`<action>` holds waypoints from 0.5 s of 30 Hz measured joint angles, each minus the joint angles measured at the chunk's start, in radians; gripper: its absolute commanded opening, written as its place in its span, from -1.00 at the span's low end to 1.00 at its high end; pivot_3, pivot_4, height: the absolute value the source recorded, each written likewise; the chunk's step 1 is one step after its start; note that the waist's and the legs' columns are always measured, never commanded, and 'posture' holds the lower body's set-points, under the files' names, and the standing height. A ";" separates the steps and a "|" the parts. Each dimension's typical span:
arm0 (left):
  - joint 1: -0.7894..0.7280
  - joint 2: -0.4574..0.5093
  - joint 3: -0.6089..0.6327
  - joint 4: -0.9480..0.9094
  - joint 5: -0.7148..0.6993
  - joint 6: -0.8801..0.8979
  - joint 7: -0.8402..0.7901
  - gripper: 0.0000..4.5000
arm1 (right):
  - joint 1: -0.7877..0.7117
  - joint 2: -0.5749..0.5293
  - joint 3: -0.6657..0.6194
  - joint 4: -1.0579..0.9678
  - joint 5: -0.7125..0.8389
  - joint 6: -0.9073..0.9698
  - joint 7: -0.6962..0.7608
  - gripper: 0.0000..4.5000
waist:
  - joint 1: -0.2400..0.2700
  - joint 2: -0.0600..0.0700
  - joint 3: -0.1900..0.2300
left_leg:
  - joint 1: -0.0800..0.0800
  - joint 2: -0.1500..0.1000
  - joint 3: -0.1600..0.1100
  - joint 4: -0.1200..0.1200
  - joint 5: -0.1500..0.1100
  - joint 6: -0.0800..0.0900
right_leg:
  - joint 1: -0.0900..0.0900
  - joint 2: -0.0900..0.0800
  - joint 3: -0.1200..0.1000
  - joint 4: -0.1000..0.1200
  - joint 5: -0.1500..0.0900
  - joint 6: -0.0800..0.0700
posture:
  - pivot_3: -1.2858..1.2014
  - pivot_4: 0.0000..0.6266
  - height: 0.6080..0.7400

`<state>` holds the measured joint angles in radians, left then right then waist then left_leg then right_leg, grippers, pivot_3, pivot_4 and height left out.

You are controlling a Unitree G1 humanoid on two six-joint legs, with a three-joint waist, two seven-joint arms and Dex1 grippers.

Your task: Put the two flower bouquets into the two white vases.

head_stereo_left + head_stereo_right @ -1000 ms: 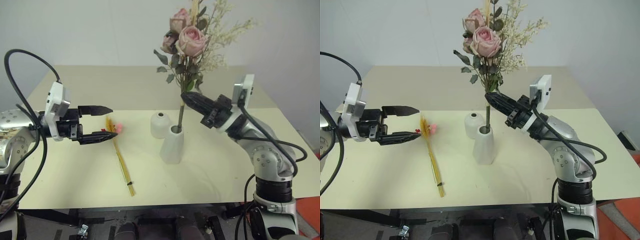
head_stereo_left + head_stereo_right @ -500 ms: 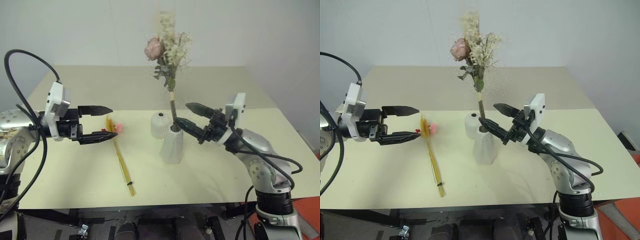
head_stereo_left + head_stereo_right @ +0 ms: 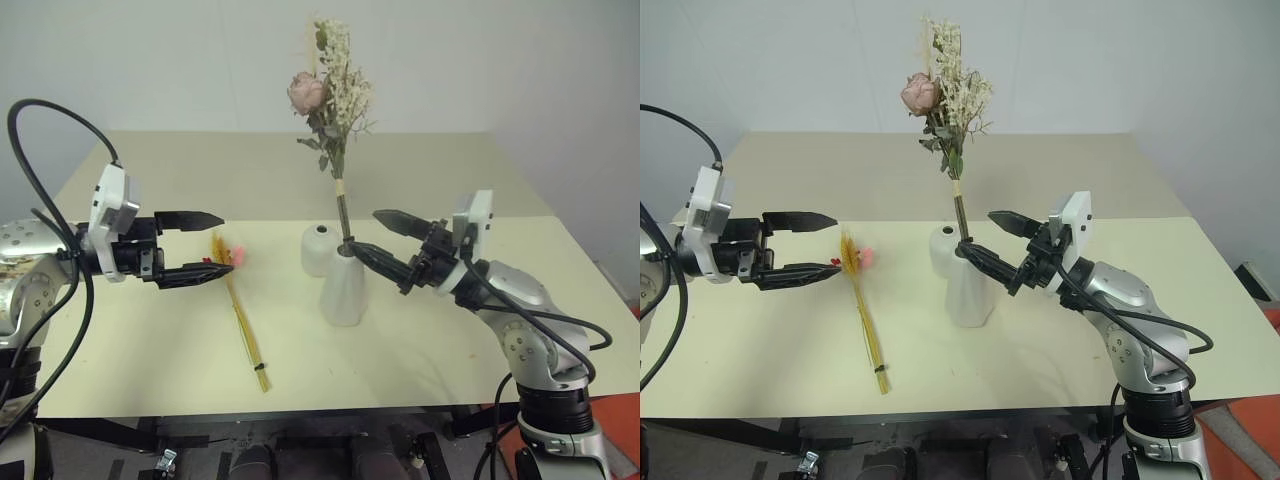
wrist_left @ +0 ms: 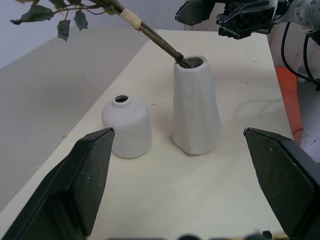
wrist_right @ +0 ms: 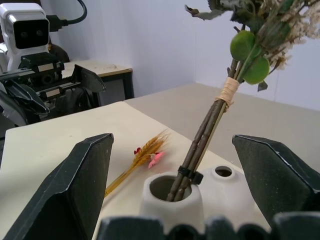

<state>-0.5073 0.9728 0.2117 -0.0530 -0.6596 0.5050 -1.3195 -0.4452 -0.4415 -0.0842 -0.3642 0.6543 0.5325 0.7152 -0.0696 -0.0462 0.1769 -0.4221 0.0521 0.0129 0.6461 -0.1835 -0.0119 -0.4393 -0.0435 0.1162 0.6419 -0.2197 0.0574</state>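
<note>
We are seeing the rose bouquet (image 3: pixel 332 92) standing with its stems in the taller vase (image 3: pixel 343 287), leaning a little toward the robot's left. The right gripper (image 3: pixel 383 237) is hovering just beside the vase mouth, its fingers spread wide and grasping nothing. The shorter vase (image 3: pixel 319 250) is sitting empty just behind on the bench (image 3: pixel 150 340). The straw-yellow bundle (image 3: pixel 238 308) is lying flat on the bench, its blossoms by the left gripper (image 3: pixel 213 243), whose fingers are also gaping open.

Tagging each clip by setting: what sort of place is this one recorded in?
Probably a lab or test room rather than a home: a bare pale-yellow table against plain white walls, holding just a rose bouquet in the taller white vase, a shorter empty vase and a straw-yellow stalk bundle.
</note>
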 measured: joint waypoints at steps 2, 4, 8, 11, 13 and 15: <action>0.000 0.000 0.000 0.000 0.000 0.000 0.000 1.00 | 0.000 0.000 -0.001 0.000 0.011 0.006 -0.007 0.99 | 0.000 0.000 0.000 | 0.000 0.000 0.000 0.000 0.000 0.000 | 0.000 0.000 0.000 0.000 0.000 0.000 | 0.03 -0.52 1.00; 0.000 0.000 0.000 0.000 0.000 0.000 0.000 1.00 | -0.002 0.000 -0.003 0.000 0.031 0.022 -0.013 0.99 | 0.001 0.000 0.000 | 0.000 0.000 0.000 0.000 0.000 0.000 | 0.000 0.000 0.000 0.000 0.000 0.000 | 0.03 -0.52 1.00; 0.001 0.000 0.000 0.000 0.000 0.000 0.000 1.00 | -0.041 -0.021 -0.012 0.020 0.068 0.081 -0.035 0.99 | -0.001 0.000 0.000 | 0.000 0.000 0.000 0.000 0.000 0.000 | 0.000 0.000 0.000 0.000 0.000 0.000 | 0.03 -0.52 1.00; 0.003 0.000 0.000 -0.002 0.000 0.000 0.000 1.00 | -0.121 -0.049 -0.040 0.059 0.134 0.173 -0.055 0.99 | -0.001 0.000 0.000 | 0.000 0.000 0.000 0.000 0.000 0.000 | 0.000 0.000 0.000 0.000 0.000 0.000 | 0.03 -0.52 1.00; 0.007 0.000 0.000 -0.003 0.000 0.000 0.001 1.00 | -0.187 -0.073 -0.056 0.096 0.172 0.242 -0.071 0.99 | -0.001 0.000 0.000 | 0.000 0.000 0.000 0.000 0.000 0.000 | 0.000 0.000 0.000 0.000 0.000 -0.001 | 0.03 -0.52 1.00; 0.011 0.000 0.000 -0.004 0.000 0.000 0.001 1.00 | -0.233 -0.086 -0.059 0.127 0.194 0.294 -0.085 0.99 | 0.000 0.000 0.000 | 0.000 0.000 0.000 0.000 0.000 0.000 | 0.000 0.000 0.000 -0.001 0.000 -0.001 | 0.03 -0.52 1.00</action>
<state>-0.4966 0.9726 0.2116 -0.0566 -0.6597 0.5050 -1.3183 -0.6784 -0.5277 -0.1432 -0.2371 0.8478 0.8267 0.6305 -0.0697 -0.0462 0.1769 -0.4222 0.0522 0.0128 0.6459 -0.1835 -0.0118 -0.4393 -0.0436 0.1161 0.6414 -0.2193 0.0562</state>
